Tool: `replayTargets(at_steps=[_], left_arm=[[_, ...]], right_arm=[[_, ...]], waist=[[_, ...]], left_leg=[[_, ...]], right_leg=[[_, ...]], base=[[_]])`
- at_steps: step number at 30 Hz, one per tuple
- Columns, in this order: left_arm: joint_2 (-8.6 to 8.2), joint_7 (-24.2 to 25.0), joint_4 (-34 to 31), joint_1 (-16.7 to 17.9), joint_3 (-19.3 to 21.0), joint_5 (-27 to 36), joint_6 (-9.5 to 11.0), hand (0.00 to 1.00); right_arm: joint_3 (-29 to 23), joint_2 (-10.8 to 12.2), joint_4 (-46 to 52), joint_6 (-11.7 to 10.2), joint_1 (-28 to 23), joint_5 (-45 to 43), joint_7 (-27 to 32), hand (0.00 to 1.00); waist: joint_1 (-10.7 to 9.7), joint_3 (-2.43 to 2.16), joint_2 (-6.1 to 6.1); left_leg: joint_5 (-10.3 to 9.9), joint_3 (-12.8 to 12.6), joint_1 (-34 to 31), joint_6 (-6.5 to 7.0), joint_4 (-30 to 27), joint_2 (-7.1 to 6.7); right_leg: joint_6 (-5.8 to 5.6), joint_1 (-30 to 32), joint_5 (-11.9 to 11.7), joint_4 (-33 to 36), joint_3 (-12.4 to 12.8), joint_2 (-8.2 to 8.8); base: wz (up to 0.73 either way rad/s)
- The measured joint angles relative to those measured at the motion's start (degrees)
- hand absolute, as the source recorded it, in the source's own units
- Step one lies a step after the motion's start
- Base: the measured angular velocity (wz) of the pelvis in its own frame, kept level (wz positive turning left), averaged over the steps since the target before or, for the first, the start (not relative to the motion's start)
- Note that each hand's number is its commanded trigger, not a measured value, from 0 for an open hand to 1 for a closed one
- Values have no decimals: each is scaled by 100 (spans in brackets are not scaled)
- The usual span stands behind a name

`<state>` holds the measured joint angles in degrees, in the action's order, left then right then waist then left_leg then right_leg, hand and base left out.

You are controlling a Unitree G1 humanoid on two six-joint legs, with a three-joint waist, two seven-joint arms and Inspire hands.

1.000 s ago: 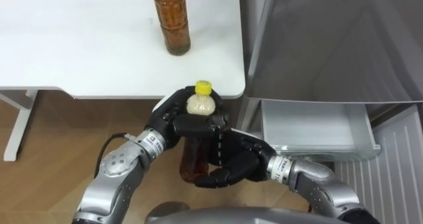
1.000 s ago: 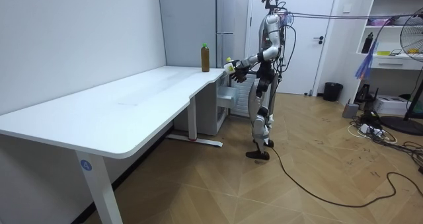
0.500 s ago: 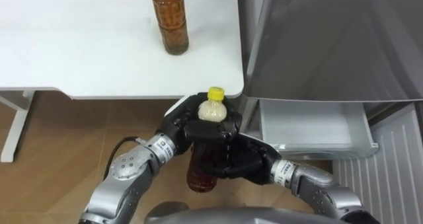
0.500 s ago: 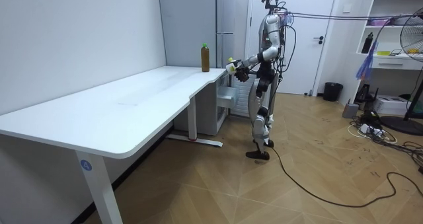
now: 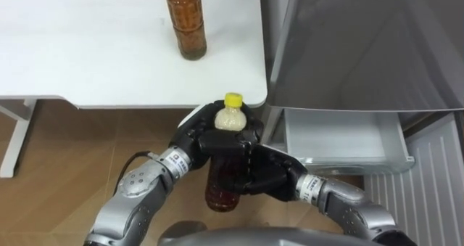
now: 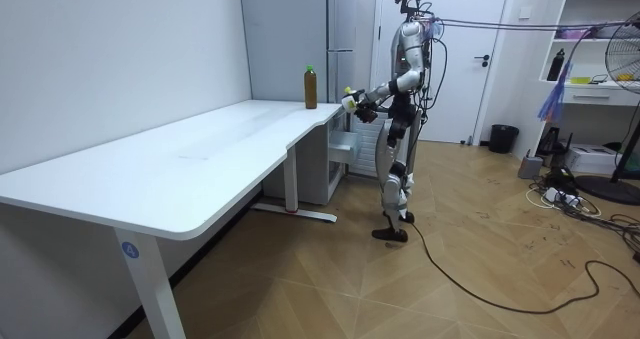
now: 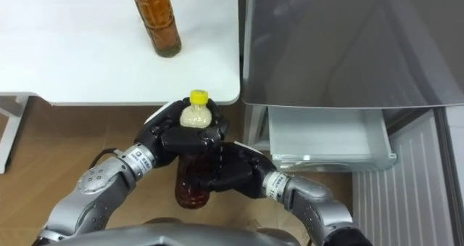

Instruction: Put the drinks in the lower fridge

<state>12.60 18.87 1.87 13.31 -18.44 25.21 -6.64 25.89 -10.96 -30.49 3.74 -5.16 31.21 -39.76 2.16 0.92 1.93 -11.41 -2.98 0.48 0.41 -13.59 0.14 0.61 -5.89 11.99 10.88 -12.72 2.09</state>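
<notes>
- Left hand [image 5: 190,140] and right hand [image 5: 262,172] both curl round 1 yellow-capped bottle [image 5: 230,120].
- Releasing either early could tip it, dropping it short of the open fridge drawer [image 5: 348,162].

My left hand [image 5: 193,134] and right hand [image 5: 267,176] are glossy black with segmented fingers. Each wrist wears a white printed band. My forearms are rounded silver-grey metal, and a black cable loops beside the left one.
</notes>
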Motion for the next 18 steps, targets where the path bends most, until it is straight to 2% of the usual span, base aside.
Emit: replayTargets(at_steps=[4,13,18], left_arm=[[-10,-62,1,0,-1,41,0,0],[-24,-145,1,0,5,98,0,0],[-96,-181,-64,-1,27,-23,0,0]], right_arm=[[-1,2,-20,-7,0,27,-20,100],[-20,2,-42,-5,-16,46,-55,100],[-98,18,-36,-4,-28,45,-115,100]], waist=[[-8,3,3],[-14,14,-10],[-5,25,-37]], left_leg=[[0,2,13,0,1,-1],[0,0,21,0,-4,2],[-1,-2,12,0,-13,7]], right_leg=[[0,-12,0,-1,-2,35],[0,-28,0,0,-4,-3],[0,-20,0,0,4,-6]], base=[[0],[0],[0]])
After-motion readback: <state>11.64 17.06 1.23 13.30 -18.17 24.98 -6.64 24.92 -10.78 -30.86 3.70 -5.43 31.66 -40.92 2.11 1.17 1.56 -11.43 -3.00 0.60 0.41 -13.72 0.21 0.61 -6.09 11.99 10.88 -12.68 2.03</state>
